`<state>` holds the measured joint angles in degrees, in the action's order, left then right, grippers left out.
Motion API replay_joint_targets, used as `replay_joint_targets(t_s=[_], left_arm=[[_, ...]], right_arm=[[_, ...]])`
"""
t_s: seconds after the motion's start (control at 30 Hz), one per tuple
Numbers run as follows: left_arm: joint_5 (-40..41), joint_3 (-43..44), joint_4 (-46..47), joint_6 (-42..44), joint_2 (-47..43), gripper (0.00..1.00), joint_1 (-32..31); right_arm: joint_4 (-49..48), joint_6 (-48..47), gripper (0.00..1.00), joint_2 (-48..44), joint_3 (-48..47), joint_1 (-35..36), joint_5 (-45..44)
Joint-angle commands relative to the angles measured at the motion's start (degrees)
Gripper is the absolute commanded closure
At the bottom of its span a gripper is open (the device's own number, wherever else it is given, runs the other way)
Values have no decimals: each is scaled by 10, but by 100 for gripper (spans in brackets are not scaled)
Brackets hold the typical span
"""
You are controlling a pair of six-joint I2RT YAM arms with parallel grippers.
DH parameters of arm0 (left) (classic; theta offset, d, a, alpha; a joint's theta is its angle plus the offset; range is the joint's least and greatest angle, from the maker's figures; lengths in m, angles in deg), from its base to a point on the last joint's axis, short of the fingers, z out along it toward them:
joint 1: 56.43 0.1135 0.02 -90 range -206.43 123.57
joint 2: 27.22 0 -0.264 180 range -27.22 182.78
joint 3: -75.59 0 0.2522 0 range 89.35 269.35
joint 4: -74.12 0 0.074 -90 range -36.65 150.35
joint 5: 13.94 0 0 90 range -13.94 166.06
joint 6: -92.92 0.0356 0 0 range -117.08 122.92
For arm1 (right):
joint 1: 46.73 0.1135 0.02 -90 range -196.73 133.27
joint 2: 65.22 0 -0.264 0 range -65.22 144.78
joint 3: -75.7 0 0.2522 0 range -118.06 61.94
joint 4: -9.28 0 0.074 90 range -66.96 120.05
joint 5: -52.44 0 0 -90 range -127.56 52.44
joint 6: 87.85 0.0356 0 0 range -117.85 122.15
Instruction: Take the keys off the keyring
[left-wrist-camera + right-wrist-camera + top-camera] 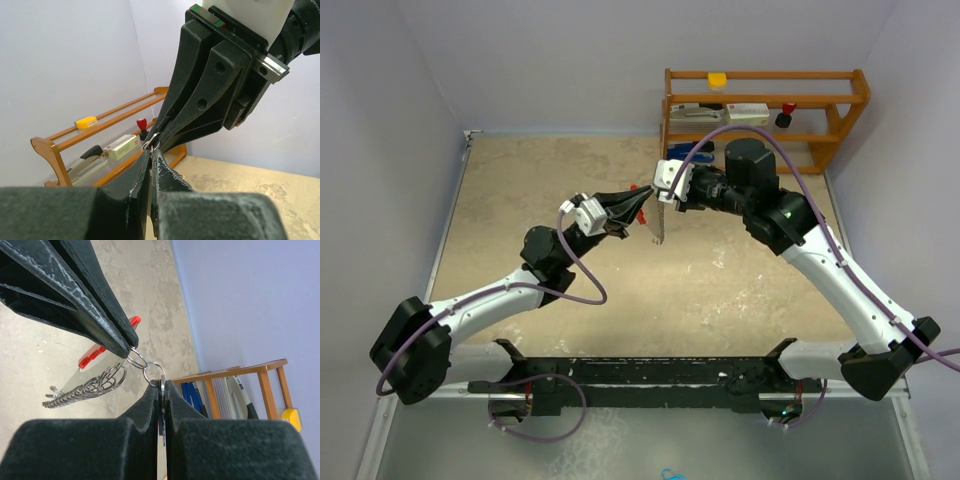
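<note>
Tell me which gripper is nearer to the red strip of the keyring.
Left. The left gripper pinches a small ring right beside the red strip; the right gripper, clamping a key, sits farther off, past that ring.

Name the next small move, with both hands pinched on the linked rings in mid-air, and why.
Likely an opening of the left hand, to let go of its small ring, with the right hand's grip kept. Both hands are shut, the key sits clamped in the right hand, and the two rings are linked, with the keyring below them.
</note>
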<state>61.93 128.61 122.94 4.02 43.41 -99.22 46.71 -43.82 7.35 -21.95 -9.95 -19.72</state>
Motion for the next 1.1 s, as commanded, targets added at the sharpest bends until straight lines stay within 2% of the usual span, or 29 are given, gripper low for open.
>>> replay_joint_targets(t_s=[0.0,0.2,0.37,0.57,0.6,0.67,0.87,1.07], left_arm=[[-2,-6,68,-10,-27,100,3],[-4,-6,87,-16,-24,100,2],[11,7,57,-25,-18,100,3],[36,22,-8,2,-13,65,2],[43,28,-24,12,-12,56,2],[60,32,-49,36,-11,51,3],[95,43,-89,90,-4,52,3],[111,42,-92,93,0,58,3]], right_arm=[[-15,8,100,-10,-10,-5,-2],[-7,6,100,-4,-16,-5,12],[-8,6,100,-10,-17,-5,8],[-8,5,100,-15,-15,-5,7],[-9,5,100,-15,-15,-5,6],[-10,5,100,-16,-13,-5,4],[-12,5,100,-19,-12,-5,3],[-16,5,100,-20,-8,-5,1]])
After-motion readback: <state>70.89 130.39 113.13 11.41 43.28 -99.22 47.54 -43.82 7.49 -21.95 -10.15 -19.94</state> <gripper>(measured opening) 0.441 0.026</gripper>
